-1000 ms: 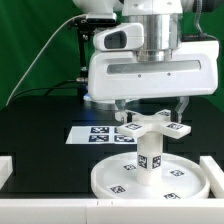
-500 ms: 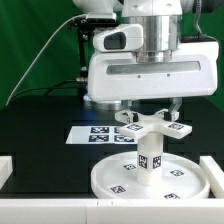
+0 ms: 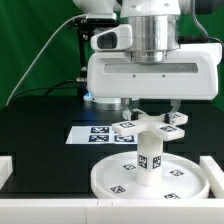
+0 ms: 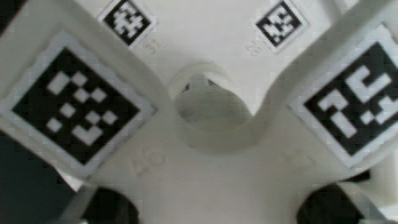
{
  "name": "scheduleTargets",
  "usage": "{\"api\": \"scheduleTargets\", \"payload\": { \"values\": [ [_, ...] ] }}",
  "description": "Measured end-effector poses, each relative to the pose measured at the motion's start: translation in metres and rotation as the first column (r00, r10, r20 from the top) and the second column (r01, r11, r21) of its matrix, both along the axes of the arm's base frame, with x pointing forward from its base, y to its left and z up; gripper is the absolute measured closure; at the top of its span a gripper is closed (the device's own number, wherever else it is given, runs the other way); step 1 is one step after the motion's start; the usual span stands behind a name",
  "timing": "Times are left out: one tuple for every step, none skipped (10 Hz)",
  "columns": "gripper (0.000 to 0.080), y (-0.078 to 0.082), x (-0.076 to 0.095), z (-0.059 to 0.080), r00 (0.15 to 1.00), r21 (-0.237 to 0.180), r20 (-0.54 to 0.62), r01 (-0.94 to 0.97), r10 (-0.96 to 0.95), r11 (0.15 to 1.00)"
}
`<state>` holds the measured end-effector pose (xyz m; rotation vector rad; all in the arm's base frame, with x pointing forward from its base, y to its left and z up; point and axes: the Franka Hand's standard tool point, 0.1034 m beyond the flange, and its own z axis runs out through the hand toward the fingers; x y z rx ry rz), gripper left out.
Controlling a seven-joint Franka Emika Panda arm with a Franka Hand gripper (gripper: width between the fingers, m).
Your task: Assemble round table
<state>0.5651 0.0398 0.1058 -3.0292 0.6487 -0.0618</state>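
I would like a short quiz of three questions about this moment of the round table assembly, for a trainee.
1. True or false: the post stands upright on the round disc.
2. What lies behind the disc on the black table? A) a screwdriver B) the marker board C) a red box
3. Fill in: the gripper is at the ____-shaped foot piece, above the post.

Key: 1 true; 2 B; 3 cross.

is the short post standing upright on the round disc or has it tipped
Upright. In the exterior view the post stands straight in the middle of the round disc, with the cross-shaped foot piece level on top, under the gripper.
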Motion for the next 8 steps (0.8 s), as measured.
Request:
{"api": "scheduleTargets", "payload": {
  "values": [
    [0.0361,-0.0003,-0.0002,-0.0002,0.990,0.006,-0.001,0.139,-0.139,0.990],
    [0.0360,-0.0004,-0.0002,-0.0003,0.964,0.016,-0.007,0.266,-0.266,0.964],
    [0.0360,-0.0004,-0.0003,-0.0003,0.935,0.019,-0.012,0.354,-0.353,0.935],
    [0.0360,-0.0005,-0.0003,-0.0004,0.895,0.027,-0.018,0.445,-0.445,0.895],
    [0.0360,-0.0013,-0.0001,-0.0005,0.844,0.038,-0.028,0.537,-0.536,0.843],
    [0.0360,-0.0020,-0.0002,-0.0006,0.797,0.049,-0.038,0.604,-0.603,0.795],
    [0.0360,-0.0021,-0.0002,-0.0008,0.745,0.050,-0.045,0.667,-0.665,0.744],
    [0.0360,-0.0024,-0.0002,-0.0008,0.718,0.049,-0.048,0.696,-0.694,0.716]
  ]
}}
